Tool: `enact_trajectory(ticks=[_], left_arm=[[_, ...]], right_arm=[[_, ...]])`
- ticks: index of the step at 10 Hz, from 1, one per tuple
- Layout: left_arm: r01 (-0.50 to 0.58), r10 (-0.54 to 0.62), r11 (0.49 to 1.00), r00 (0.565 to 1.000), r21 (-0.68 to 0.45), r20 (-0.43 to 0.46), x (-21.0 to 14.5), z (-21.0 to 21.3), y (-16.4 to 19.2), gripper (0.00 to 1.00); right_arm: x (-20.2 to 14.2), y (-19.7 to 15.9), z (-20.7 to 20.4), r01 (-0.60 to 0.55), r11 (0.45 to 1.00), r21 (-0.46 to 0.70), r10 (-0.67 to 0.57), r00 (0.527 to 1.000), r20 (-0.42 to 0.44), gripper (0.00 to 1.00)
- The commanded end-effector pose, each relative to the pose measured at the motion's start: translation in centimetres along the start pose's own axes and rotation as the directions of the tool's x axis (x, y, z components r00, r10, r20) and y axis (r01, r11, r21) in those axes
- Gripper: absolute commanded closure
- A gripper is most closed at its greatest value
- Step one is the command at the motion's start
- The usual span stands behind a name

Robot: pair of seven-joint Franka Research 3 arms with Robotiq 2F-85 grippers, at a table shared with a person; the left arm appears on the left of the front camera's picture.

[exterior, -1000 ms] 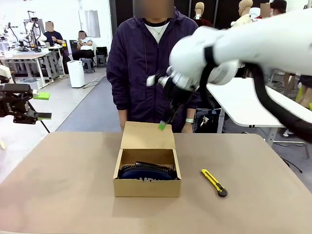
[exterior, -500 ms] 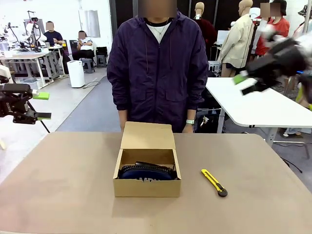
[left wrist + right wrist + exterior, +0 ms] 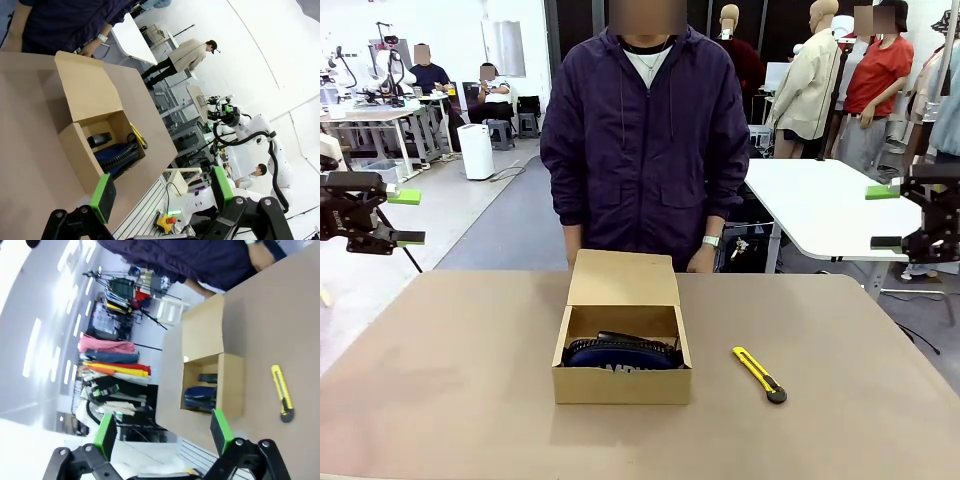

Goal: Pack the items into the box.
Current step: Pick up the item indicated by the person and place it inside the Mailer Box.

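Observation:
The brown cardboard box (image 3: 622, 352) stands open at the table's middle, lid flap tilted back toward the person. Inside lie the navy pouch (image 3: 620, 355) and a small black stapler (image 3: 99, 139); the box (image 3: 85, 125) and pouch (image 3: 117, 156) also appear in the left wrist view. The yellow-and-black utility knife (image 3: 759, 374) lies on the table to the right of the box, also seen as the knife (image 3: 282, 400) beside the box (image 3: 212, 370). My left gripper (image 3: 408, 217) hangs open off the table's left edge. My right gripper (image 3: 885, 217) stands open, high at the far right.
A person in a dark purple jacket (image 3: 645, 140) stands at the far edge behind the box, hands at the table edge. A white table (image 3: 820, 205) stands behind on the right. Bare tabletop (image 3: 450, 380) surrounds the box.
My right arm has swung away from above the box's lid to the far right, high off the table. The left gripper, box and knife have stayed put.

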State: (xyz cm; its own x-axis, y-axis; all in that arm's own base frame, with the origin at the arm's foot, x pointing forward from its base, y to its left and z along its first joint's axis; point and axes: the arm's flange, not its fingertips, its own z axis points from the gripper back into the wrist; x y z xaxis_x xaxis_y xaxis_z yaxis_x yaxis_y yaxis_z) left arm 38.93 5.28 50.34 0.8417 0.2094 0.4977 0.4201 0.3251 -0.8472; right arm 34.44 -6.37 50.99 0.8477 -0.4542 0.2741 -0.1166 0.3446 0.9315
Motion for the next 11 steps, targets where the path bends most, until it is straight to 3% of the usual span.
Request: enact_trajectory(ticks=[1, 2, 3, 4, 11], left_arm=[[0.001, -0.001, 1.0, 1.0, -0.002, -0.014, -0.1, 0.3, -0.2, 0.0], [0.001, -0.001, 1.0, 1.0, -0.002, -0.014, -0.1, 0.3, -0.2, 0.0], [0.001, -0.001, 1.0, 1.0, -0.002, -0.014, -0.1, 0.3, -0.2, 0.0], [0.001, -0.001, 1.0, 1.0, -0.002, -0.014, -0.1, 0.3, -0.2, 0.0], [0.001, -0.001, 1.0, 1.0, -0.002, -0.014, -0.1, 0.3, -0.2, 0.0]], right_arm=[[-0.3, 0.9, -1.2, -0.024, 1.0, 0.009, 0.024, 1.0, 0.017, 0.0], [0.0, 1.4, -2.3, -0.056, 0.998, -0.009, 0.056, 0.997, -0.047, 0.0], [0.4, 1.9, -4.3, -0.094, 0.995, -0.034, 0.086, 0.98, -0.178, 0.0], [-0.3, 0.6, -1.3, -0.007, 1.0, 0.0, 0.007, 1.0, -0.015, 0.0], [-0.3, 0.6, -1.3, -0.007, 1.0, 0.0, 0.007, 1.0, -0.015, 0.0]])
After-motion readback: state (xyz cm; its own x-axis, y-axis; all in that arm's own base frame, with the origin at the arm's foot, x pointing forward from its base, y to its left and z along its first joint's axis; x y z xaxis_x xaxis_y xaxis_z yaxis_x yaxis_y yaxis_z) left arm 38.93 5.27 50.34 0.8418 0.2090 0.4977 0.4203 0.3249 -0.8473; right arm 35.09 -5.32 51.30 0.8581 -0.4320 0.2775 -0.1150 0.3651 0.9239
